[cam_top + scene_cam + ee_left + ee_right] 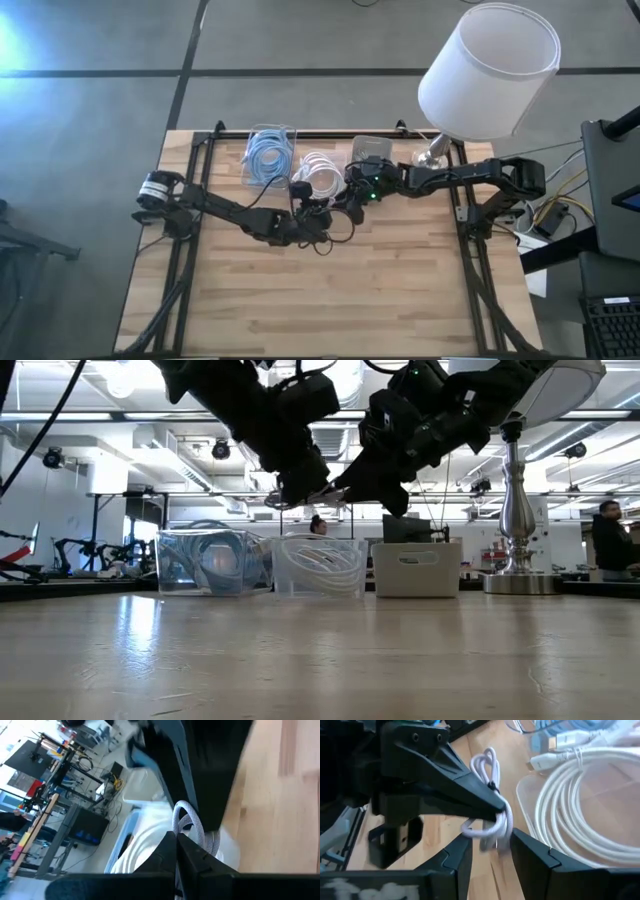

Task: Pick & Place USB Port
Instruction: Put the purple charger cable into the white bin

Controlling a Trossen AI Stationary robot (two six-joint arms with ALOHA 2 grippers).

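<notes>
A small white USB cable, coiled and tied into a bundle [492,795], is held above the table in front of the bins. My left gripper [501,809] is shut on it; it also shows in the left wrist view [189,820] and in the low view [303,496]. My right gripper [491,851] is open, its two fingers standing on either side of the bundle's lower end [490,837]; I cannot tell whether they touch it. In the high view both grippers meet at mid-table: left [318,206], right [347,196]. My left gripper pinches the middle of the bundle, just below its tie [504,817], between its two fingertips [487,805]. The fingers lie across the bundle's strands. The bundle is lifted clear of the table, one looped end [487,760] sticking out on one side and the other end on the other.
Three bins stand in a row at the back: one with blue cables [268,155], one with white cables [318,170] and a third [370,150]. A lamp with a white shade [490,70] stands at the back right. Bare wooden table [330,290] lies toward the near edge.
</notes>
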